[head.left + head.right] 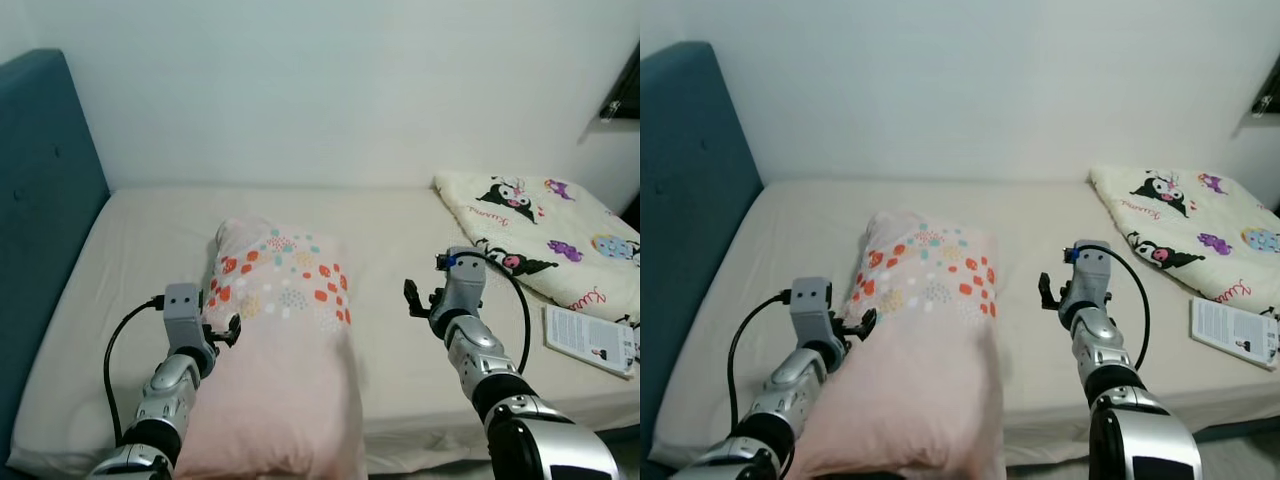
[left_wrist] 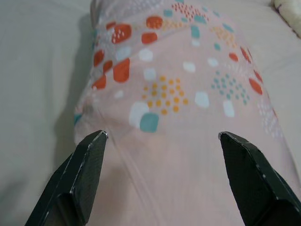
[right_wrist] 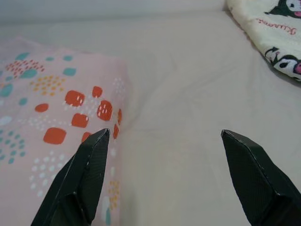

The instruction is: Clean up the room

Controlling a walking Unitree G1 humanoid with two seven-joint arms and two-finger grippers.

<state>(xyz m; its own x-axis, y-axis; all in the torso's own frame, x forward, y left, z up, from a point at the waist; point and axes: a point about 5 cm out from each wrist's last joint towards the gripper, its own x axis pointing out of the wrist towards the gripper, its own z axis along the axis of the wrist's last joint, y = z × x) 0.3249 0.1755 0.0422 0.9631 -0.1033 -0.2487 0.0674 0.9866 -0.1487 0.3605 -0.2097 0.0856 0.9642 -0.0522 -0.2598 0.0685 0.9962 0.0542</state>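
Beige sheeted bed (image 1: 400, 230) lies before me with a teal padded headboard (image 1: 40, 200) on my left. Across its middle rests a long pink pillow with orange and teal spots (image 1: 280, 340). My left gripper (image 1: 224, 334), jaws spread, hovers above the pillow's edge; my right gripper (image 1: 420, 298) hovers open beside it, near a cartoon-print cream blanket (image 1: 540, 230).

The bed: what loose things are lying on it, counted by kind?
Pillow, pink with coloured dots: 1
Cartoon-print blanket, folded: 1
Booklet, white: 1
Total: 3
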